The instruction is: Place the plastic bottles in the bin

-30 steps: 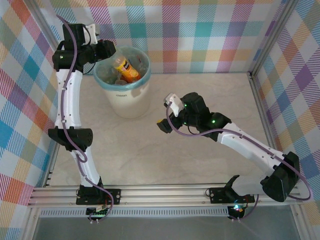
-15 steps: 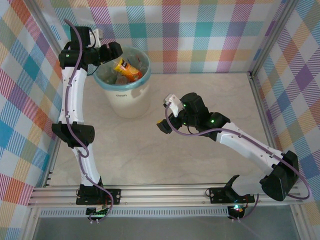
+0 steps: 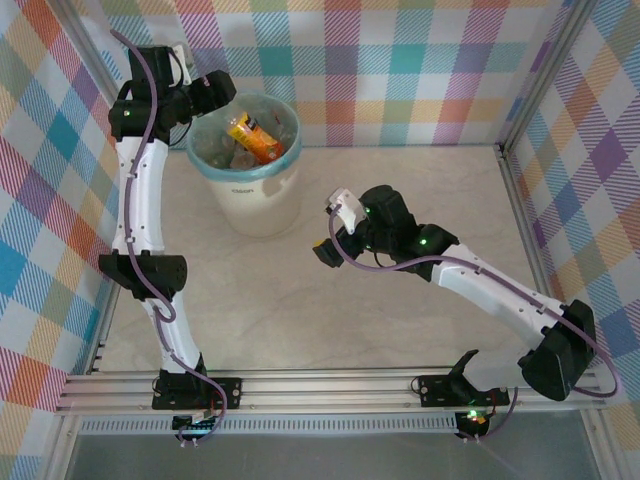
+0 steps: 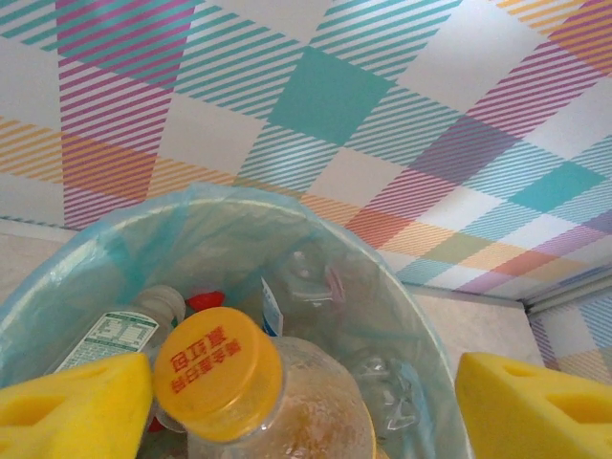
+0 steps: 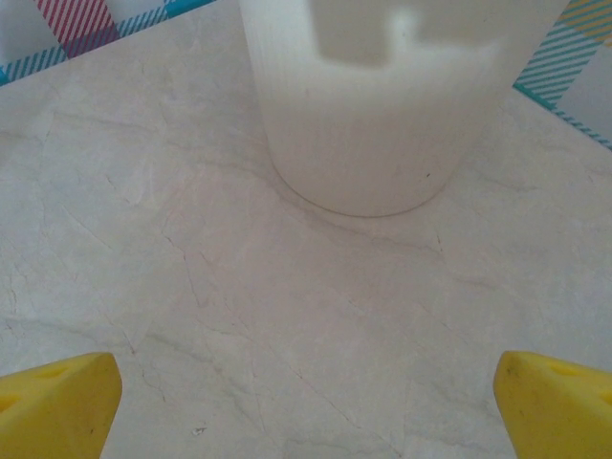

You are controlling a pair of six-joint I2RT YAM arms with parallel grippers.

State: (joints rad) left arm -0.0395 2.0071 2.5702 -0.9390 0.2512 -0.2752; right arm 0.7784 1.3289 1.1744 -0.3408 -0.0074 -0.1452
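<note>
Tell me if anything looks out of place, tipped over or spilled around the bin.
Nothing is spilled on the table, and the bin stands upright. The one odd thing is an orange-labelled bottle lying at a slant on top of the pile inside, its orange cap riding high. The bin looks close to full.

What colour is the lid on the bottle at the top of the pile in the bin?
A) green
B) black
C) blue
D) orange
D: the bottle lying on top inside the bin has an orange lid with red writing on it.
</note>
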